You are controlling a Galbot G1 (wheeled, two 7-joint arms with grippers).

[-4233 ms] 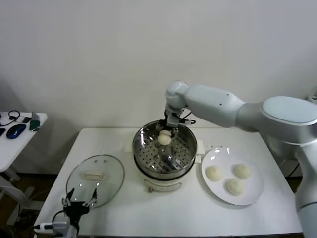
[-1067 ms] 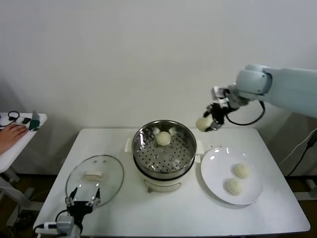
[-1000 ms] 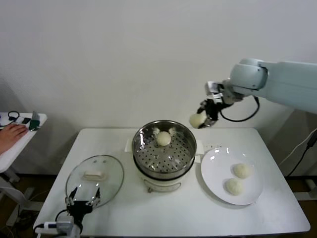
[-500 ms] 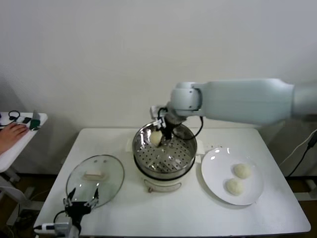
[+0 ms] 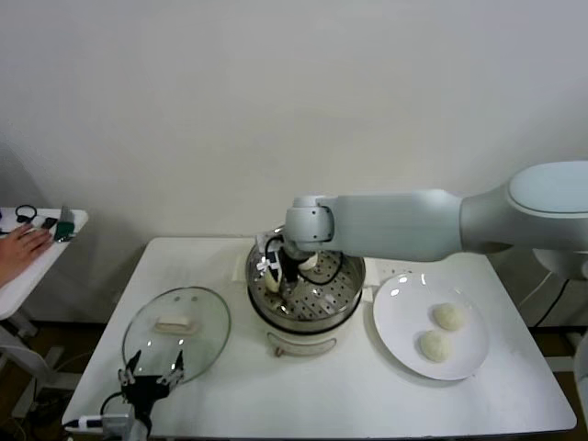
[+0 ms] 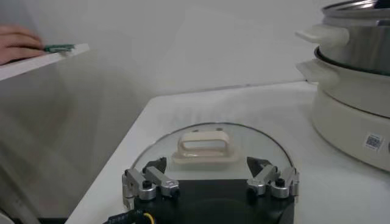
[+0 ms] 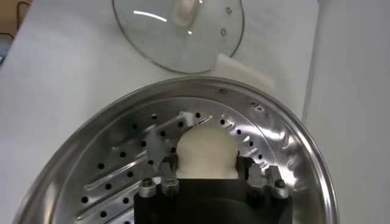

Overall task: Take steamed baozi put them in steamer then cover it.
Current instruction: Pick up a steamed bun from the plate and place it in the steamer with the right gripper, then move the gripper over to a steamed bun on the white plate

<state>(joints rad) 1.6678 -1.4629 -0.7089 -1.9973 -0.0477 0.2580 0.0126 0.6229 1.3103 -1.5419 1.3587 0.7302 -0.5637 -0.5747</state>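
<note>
The steamer (image 5: 306,299) stands mid-table, its perforated tray (image 7: 116,182) bare around my right gripper. My right gripper (image 5: 274,272) reaches down into the steamer's left part, opening around a baozi (image 7: 206,152) on the tray; this baozi barely shows in the head view (image 5: 273,279). Another baozi (image 5: 310,262) lies at the back of the tray, partly hidden by the arm. Two baozi (image 5: 448,316) (image 5: 434,345) lie on the white plate (image 5: 404,303). The cover (image 5: 176,326) lies flat left of the steamer. My left gripper (image 6: 210,178) is open, just before the cover's handle (image 6: 204,146).
A small side table (image 5: 37,248) stands at the far left with small items and a person's hand (image 5: 20,241) on it. The steamer's cream base (image 6: 350,119) is right of the cover. The wall is close behind the table.
My right arm has carried a baozi from above the plate leftward and down into the steamer's left part. The plate went from three baozi to two. The left gripper stays put.
</note>
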